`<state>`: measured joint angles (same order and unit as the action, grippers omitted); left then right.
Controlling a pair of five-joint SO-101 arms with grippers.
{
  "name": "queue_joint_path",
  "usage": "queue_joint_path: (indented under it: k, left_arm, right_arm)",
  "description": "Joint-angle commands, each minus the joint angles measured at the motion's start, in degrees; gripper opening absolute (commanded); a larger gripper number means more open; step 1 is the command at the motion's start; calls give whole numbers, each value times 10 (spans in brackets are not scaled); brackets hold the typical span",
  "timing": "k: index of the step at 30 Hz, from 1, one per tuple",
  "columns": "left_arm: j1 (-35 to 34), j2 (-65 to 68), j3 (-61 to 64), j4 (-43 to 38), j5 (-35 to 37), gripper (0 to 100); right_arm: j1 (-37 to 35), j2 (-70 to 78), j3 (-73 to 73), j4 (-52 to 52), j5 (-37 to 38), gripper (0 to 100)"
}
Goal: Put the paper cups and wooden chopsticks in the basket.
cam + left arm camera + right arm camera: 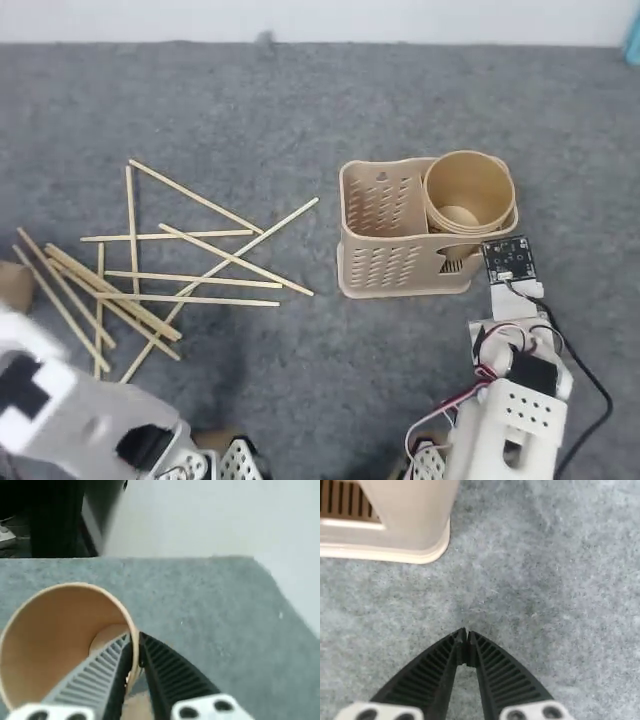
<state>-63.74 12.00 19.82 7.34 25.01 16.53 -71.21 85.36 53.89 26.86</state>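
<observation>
Grip of left end effector (pixel 135 639) on paper cup (pixel 50 645) rim; right end effector (pixel 466 632) closed, near basket (pixel 415 515)

From overhead, a fixed camera looks down on the grey felt-covered table (pixel 300 110), the arms at its near edge. The left wrist camera sits low, looking along its fingers (pixel 95 675) and close over a brown paper cup (pixel 50 630) toward a white wall (pixel 200 515). The right wrist camera faces steeply down, near the felt. It shares a corner of the beige slotted plastic basket (pixel 405 520) with the overhead view.
</observation>
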Motion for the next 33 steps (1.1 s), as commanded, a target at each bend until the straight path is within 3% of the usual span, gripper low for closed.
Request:
queue_joint_path:
  k: [1,6,11,18,25,31,33]
  left_arm:
    - [4,-110,-26,136,-73,12]
    - [-17,-184,-28,244,-119,12]
    - [-50,-218,-56,354,-208,12]
    - [-80,-207,-69,438,-330,13]
    - [-105,-146,-78,450,-426,13]
    - [-114,-73,-131,455,-436,21]
    - [-113,-51,-143,455,-436,70]
  right_arm:
    - [-1,-10,-5,7,9,8]
    - [-1,-10,-5,7,9,8]
    - [-1,-10,-5,7,9,8]
    - [-1,-10,-5,7,9,8]
    - [-1,-10,-4,7,10,8]
    - [-1,-10,-4,7,18,8]
    - [-1,-10,-4,7,18,8]
